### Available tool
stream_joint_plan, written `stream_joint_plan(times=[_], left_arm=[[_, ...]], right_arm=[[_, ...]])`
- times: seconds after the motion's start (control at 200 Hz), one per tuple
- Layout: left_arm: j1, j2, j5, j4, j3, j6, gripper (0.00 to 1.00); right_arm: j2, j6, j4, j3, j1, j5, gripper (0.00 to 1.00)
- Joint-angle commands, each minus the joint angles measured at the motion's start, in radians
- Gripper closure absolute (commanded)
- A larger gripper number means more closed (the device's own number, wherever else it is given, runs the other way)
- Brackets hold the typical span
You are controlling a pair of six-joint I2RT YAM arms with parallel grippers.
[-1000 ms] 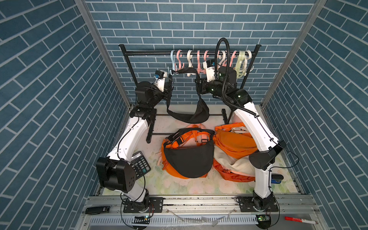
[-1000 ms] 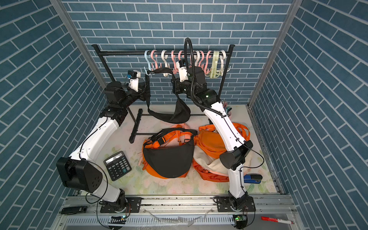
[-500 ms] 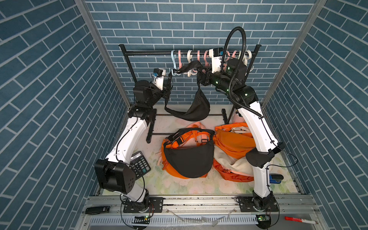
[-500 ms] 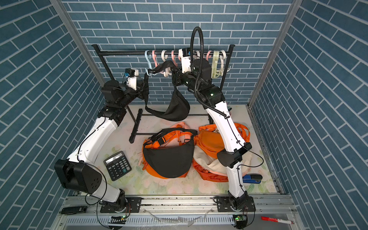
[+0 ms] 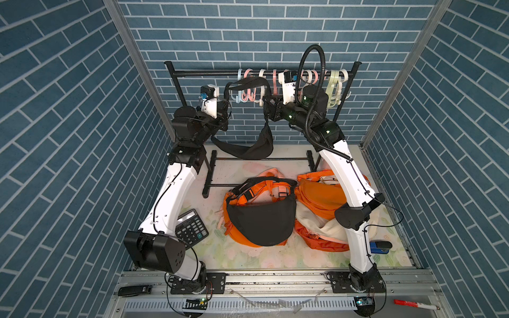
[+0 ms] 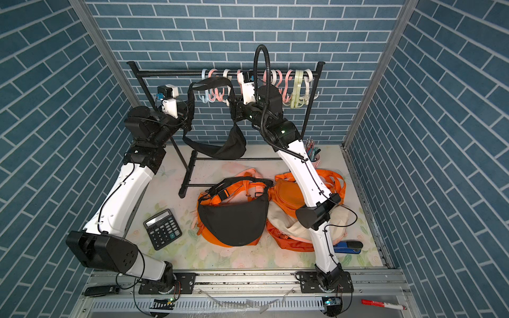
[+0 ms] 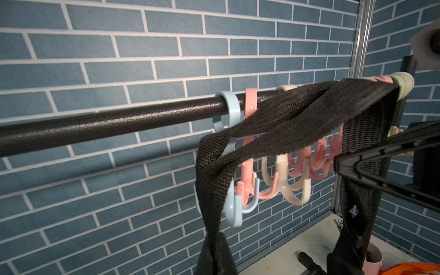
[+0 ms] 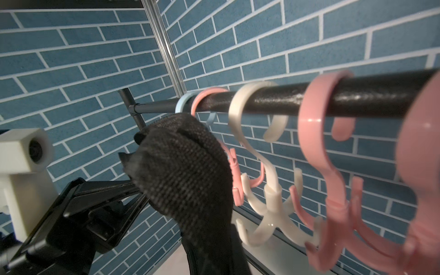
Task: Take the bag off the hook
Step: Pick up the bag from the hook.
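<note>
Black bag (image 5: 256,146) held by its strap (image 5: 248,82) at the hooks (image 5: 249,97)
Left jaws and right jaws each pinch the strap; the black bag sags between them at 12 o'clock under the rail (image 5: 206,73). Whether the strap clears every prong is unclear, so the next move likely draws it toward 6 o'clock. A pink cup (image 6: 316,160) at 2 o'clock on the counter holds pens (image 6: 311,143).

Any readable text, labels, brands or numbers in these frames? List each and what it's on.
No text can be read in any view.
Calculator: key markings too small to read, no digits legible on the display.
Red and white marker: any print is too small to read.
Hanging black bag and its strap: no lettering visible.
</note>
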Motion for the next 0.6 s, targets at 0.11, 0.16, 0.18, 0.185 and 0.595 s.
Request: stream_joint_plan(times=[0.11, 0.16, 0.18, 0.185, 0.595], left_arm=[[0.002, -0.03, -0.016, -0.019, 0.055, 0.004, 1.0], [0.003, -0.039, -0.02, -0.022, 0.06, 0.012, 1.0], [0.002, -0.044, -0.021, -0.023, 0.062, 0.015, 1.0], [0.003, -0.044, -0.022, -0.024, 0.063, 0.015, 1.0], [0.002, -0.207, -0.048, -0.014, -0.024, 0.043, 1.0]], right_arm=[[-0.059, 0.001, 0.043, -0.082, 0.006, -0.024, 1.0], [-0.074, -0.006, 0.042, -0.101, 0.007, -0.023, 1.0], [-0.082, -0.009, 0.042, -0.11, 0.007, -0.022, 1.0], [-0.084, -0.009, 0.042, -0.113, 0.006, -0.022, 1.0], [-0.334, -0.081, 0.109, -0.443, 0.035, 0.018, 1.0]])
